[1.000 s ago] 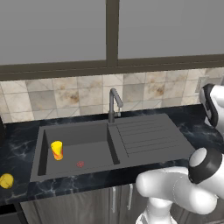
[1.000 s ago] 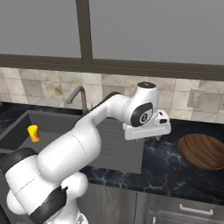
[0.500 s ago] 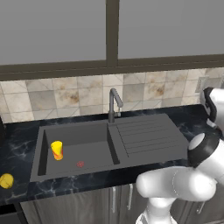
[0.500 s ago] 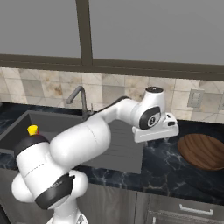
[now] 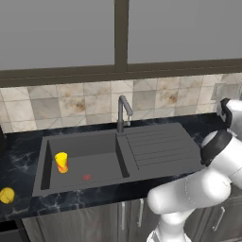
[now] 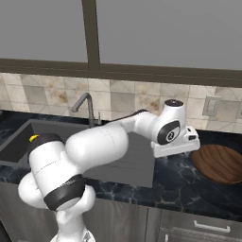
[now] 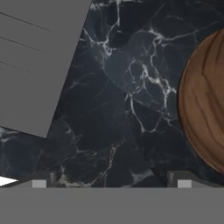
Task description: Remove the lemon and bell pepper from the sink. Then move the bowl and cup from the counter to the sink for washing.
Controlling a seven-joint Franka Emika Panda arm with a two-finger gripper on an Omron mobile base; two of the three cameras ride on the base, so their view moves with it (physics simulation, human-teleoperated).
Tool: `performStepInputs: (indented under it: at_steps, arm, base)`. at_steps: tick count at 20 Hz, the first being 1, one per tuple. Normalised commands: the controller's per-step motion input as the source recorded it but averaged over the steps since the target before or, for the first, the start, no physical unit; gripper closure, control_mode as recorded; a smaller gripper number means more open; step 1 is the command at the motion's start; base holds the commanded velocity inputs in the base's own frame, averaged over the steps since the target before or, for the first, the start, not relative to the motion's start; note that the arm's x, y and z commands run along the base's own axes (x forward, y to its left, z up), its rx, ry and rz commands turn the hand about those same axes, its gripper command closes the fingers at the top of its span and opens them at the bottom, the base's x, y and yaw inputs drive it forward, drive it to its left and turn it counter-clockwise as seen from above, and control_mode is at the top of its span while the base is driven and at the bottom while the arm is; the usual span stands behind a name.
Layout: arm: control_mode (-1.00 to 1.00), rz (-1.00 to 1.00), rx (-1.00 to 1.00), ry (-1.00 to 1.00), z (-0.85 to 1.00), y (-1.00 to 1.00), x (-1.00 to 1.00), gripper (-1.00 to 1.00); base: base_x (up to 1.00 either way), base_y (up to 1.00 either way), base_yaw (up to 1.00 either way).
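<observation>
The yellow cup [image 5: 61, 162] with its red mark stands upright in the dark grey sink [image 5: 94, 142], left of the faucet [image 5: 122, 112]. On the counter left of the sink lies the lemon [image 5: 6, 195]. The brown wooden bowl [image 6: 220, 163] rests on the counter right of the drainboard; its rim [image 7: 205, 100] fills the right side of the hand view. My gripper [image 7: 109, 183] hovers open over bare counter between the drainboard [image 7: 35, 52] and the bowl, nothing between its fingertips [image 7: 39, 181]. The hand [image 6: 176, 144] sits just left of the bowl. The bell pepper is out of view.
A flat reddish disc [image 5: 87, 177] lies on the sink floor near the cup. Black marble counter [image 7: 122, 109] runs around the sink, with a tiled wall and window behind. My own arm [image 6: 108, 142] stretches across the drainboard.
The arm has swung to the right, carrying the open hand off the drainboard edge to the counter beside the bowl. Cup and lemon have not moved.
</observation>
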Motion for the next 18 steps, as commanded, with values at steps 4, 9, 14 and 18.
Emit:
performStepInputs:
  at_steps: [4, 9, 14, 18]
  arm:
    - [-1.0, 0.0, -0.01, 0.0, -0.18, -0.22, 0.2, -1.0]
    - [-1.0, 0.0, -0.03, 0.0, -0.16, -0.2, 0.23, -1.0]
    - [-1.0, 0.0, -0.03, 0.0, -0.16, -0.23, 0.23, -1.0]
    - [-1.0, 0.0, -0.02, 0.0, -0.18, -0.23, 0.23, -1.0]
  base:
    - [0.0, 0.0, 0.0]
    - [0.0, 0.0, 0.0]
    - [0.0, 0.0, 0.0]
    - [0.0, 0.0, 0.0]
